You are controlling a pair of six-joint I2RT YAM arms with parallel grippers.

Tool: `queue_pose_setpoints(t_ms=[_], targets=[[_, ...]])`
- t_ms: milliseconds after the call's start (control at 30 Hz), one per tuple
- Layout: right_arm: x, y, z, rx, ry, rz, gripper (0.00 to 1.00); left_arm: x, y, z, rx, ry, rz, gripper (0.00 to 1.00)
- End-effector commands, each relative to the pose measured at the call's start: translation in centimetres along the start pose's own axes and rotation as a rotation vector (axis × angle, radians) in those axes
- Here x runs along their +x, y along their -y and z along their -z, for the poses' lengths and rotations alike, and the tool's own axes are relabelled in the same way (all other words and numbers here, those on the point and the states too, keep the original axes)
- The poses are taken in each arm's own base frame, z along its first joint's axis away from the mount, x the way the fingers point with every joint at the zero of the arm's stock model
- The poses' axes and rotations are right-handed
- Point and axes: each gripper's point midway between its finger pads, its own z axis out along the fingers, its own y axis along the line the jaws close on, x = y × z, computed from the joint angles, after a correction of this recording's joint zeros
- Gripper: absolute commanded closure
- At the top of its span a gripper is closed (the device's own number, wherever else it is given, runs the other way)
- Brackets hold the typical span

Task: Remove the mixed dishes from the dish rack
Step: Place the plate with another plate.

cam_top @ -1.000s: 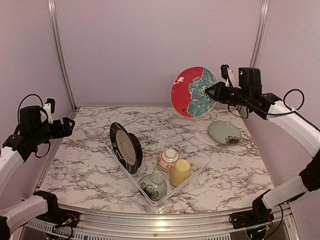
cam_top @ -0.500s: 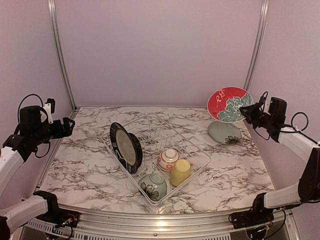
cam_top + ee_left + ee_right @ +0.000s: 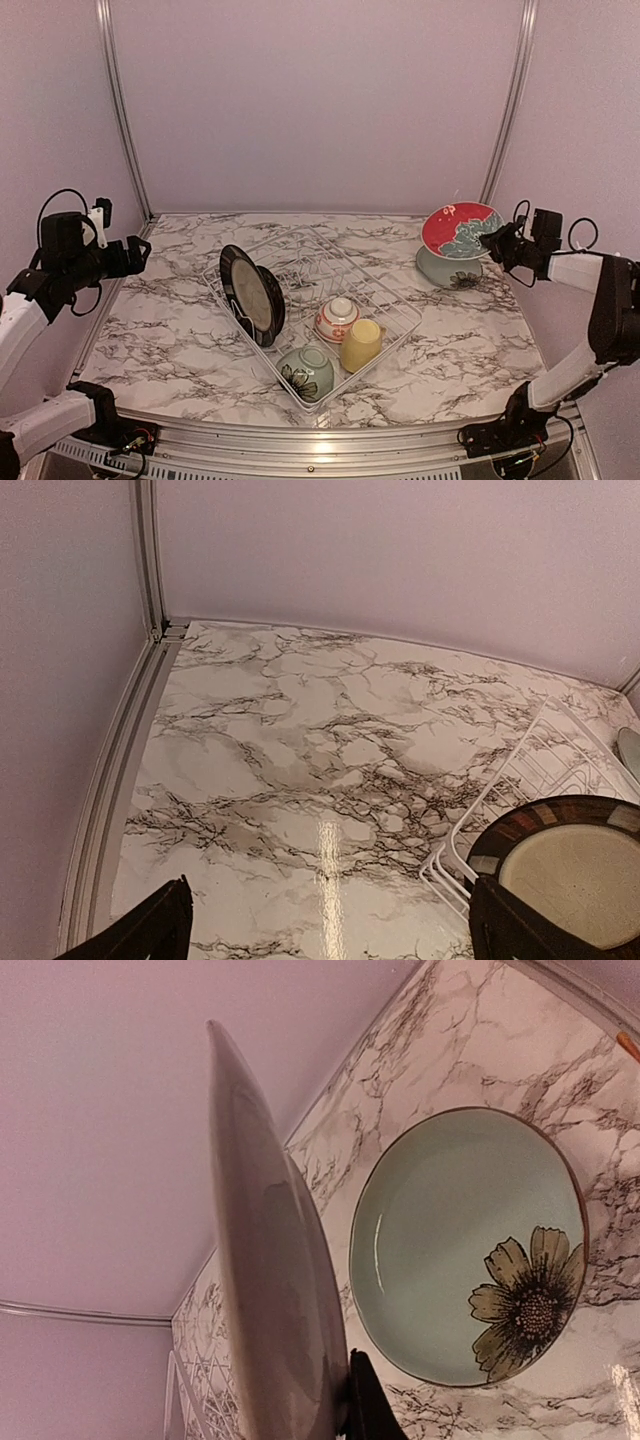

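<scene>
A white marble-patterned table (image 3: 180,340) is enclosed by plain lilac walls. On it, a large flat white wire dish rack (image 3: 385,300) is set askew, its long axis running from the far left toward the near right. In the rack, dark black-rimmed plates (image 3: 252,295) are stood on edge along the left side, their faces turned toward the near left. A small red-patterned white bowl (image 3: 337,319) sits near the middle, with a yellow cup (image 3: 361,345) just beside it. A green flowered bowl (image 3: 306,372) is lodged in the near corner. Whether the cup and bowls are upright or tipped is hard to make out.

How many black-rimmed plates are stacked together cannot be told. In the left wrist view only a cropped arc of one is seen, with the rack's corner.

A round red-and-teal plate (image 3: 460,228) is clamped at its rim by the right gripper (image 3: 490,239) at the far right. It is tilted, with its painted face up and leftward, above a pale teal flowered plate (image 3: 449,268) lying flat on the table. In the right wrist view the held plate is seen edge-on, its underside showing. Contact between the two plates cannot be judged.

The left gripper (image 3: 138,256) is held over the left edge, its fingers (image 3: 150,935) spread wide apart with nothing between them.
</scene>
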Motion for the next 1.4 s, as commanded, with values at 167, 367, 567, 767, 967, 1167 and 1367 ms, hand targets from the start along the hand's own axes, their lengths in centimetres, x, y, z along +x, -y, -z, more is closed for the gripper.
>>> queue_pose_setpoints(t_ms=[167,367,567,767,967,1167,1367], targets=[[-4.9,-3.3,-1.2,-0.138,0.098,0.086,1.0,0.0,0.0,0.2,-0.002,0.015,-0.014,0.01],[-4.1,-1.1,-3.0,-0.129,0.037,0.044,1.0,-0.1,-0.1,0.4,-0.007,0.026,-0.014,0.01],[-3.8,-0.1,-3.8,-0.118,0.024,0.038,1.0,-0.1,0.2,0.3,0.014,0.018,-0.012,0.01],[-2.8,1.6,-4.6,-0.089,-0.02,0.038,1.0,-0.3,0.5,0.7,0.029,0.036,-0.011,0.01],[-2.1,3.0,-5.5,-0.061,-0.057,0.039,1.0,0.0,0.6,0.3,0.034,0.015,-0.008,0.01],[-2.5,4.1,-6.6,-0.02,-0.062,0.072,1.0,-0.2,0.4,0.6,0.021,0.03,-0.01,0.01],[-1.9,6.0,-7.5,0.016,-0.087,0.086,0.98,0.3,0.4,0.0,0.025,-0.002,-0.009,0.01]])
